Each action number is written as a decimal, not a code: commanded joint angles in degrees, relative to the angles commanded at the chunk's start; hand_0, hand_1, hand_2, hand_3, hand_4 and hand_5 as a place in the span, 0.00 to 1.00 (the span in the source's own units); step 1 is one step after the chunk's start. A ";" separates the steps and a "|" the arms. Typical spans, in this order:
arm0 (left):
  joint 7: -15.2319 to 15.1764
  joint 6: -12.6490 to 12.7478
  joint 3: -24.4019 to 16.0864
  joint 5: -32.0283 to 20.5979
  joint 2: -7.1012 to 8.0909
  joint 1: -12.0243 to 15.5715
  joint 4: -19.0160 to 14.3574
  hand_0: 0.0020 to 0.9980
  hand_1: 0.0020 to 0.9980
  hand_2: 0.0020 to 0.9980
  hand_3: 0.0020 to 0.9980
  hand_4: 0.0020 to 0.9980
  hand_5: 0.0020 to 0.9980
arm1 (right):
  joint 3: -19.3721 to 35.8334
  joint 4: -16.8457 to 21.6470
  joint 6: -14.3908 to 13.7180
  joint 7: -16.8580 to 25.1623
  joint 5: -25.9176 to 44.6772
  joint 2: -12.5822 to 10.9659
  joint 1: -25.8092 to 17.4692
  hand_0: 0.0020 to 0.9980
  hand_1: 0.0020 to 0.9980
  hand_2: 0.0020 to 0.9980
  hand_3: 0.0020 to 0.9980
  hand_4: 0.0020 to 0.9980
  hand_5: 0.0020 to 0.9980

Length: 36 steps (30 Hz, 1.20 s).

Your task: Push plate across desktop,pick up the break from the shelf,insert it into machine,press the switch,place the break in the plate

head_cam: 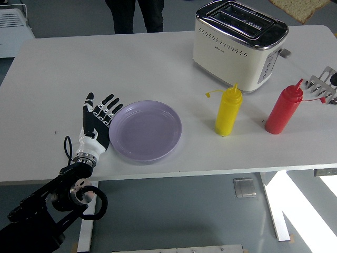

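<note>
White bench (131,58) carries all. Cream toaster (239,45) near far right corner, slots empty. Lilac plate (147,130) near front edge, left of centre. Left hand (96,126) against plate's left rim, fingers (108,105) released, spread flat, grasping nothing. Yellow squeeze bottle (228,112) just right of plate, in its way; red squeeze bottle (283,109) beyond. Metal rack (324,84) at right edge. Bread slice (297,8) at picture's top right corner, off bench; holder unseen. Person's legs (136,15) behind far edge.
</note>
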 joint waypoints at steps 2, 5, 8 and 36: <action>0.07 0.05 0.38 0.00 -0.05 -0.23 -0.09 0.85 0.77 0.74 0.69 0.69 1.00 | -0.94 -0.25 -0.17 -0.09 0.77 0.35 1.03 0.48 0.50 0.52 0.44 0.10 0.00; 0.24 0.11 0.92 0.05 -0.07 -0.44 -0.24 0.85 0.77 0.74 0.69 0.69 1.00 | -2.46 -0.80 -0.42 -0.17 1.69 0.91 2.48 0.48 0.50 0.52 0.44 0.10 0.00; 0.31 0.21 1.06 0.17 -0.06 -0.45 -0.48 0.85 0.77 0.74 0.69 0.69 1.00 | -4.61 -1.70 -0.67 -0.20 2.44 1.66 4.09 0.48 0.50 0.52 0.43 0.09 0.00; 2.30 4.70 -20.11 9.79 6.87 7.56 -14.56 0.85 0.76 0.73 0.69 0.68 1.00 | -17.45 -25.60 -3.67 1.23 10.26 10.46 20.40 0.48 0.50 0.52 0.44 0.11 0.00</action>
